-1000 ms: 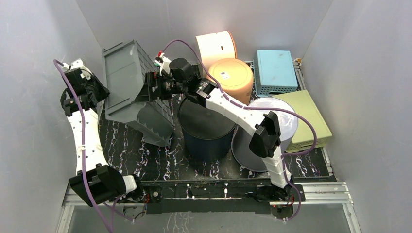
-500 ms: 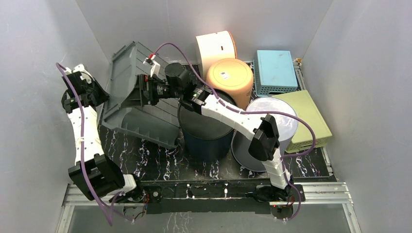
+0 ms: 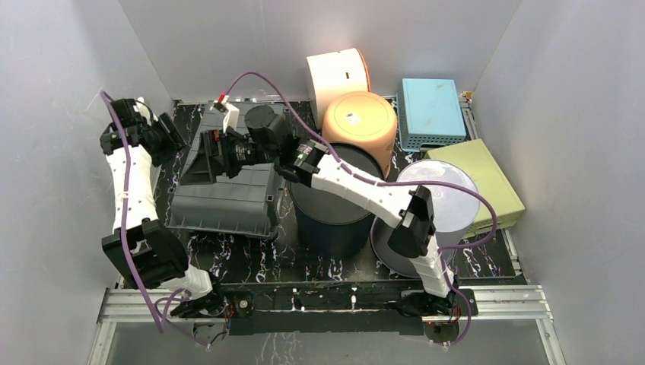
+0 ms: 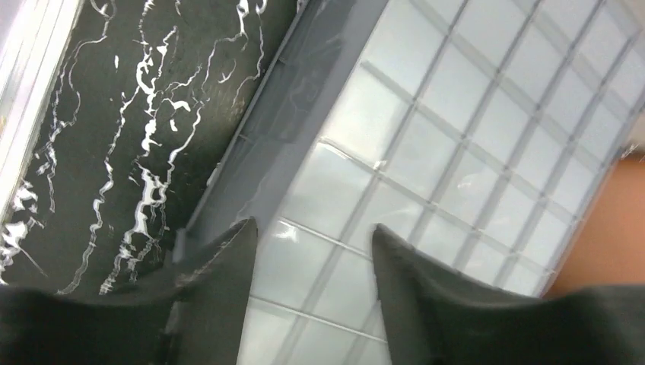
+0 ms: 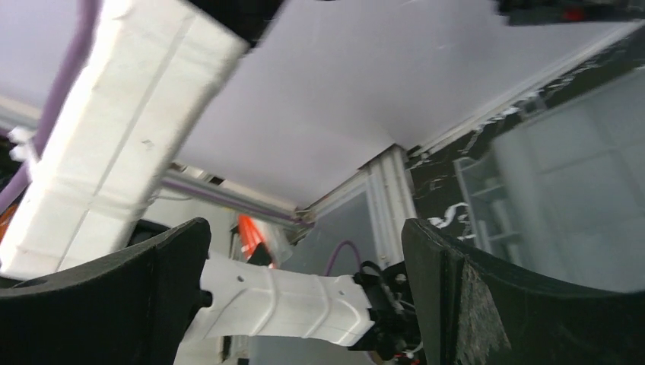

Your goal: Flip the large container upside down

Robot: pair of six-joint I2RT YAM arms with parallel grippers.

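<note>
The large grey plastic bin (image 3: 228, 194) lies upside down on the black marbled table (image 3: 228, 255), left of centre. Its grid-ribbed base faces up and its opening faces the table, so its inside is hidden. The left gripper (image 3: 169, 137) is at the bin's far left corner. In its wrist view the fingers are parted and released, with the ribbed base and the table showing beyond them. The right gripper (image 3: 204, 156) hangs over the bin's left side with its jaws spread wide, grasping nothing. Just right of the bin stands a dark round tub (image 3: 327, 205). Behind it are a peach round container (image 3: 359, 122) and a cream cylinder (image 3: 337, 72) on its side. A pale blue perforated basket (image 3: 431, 110), a green box (image 3: 475, 186) and a translucent round tub (image 3: 433, 201) fill the right side. No contents show in any of them.
</note>
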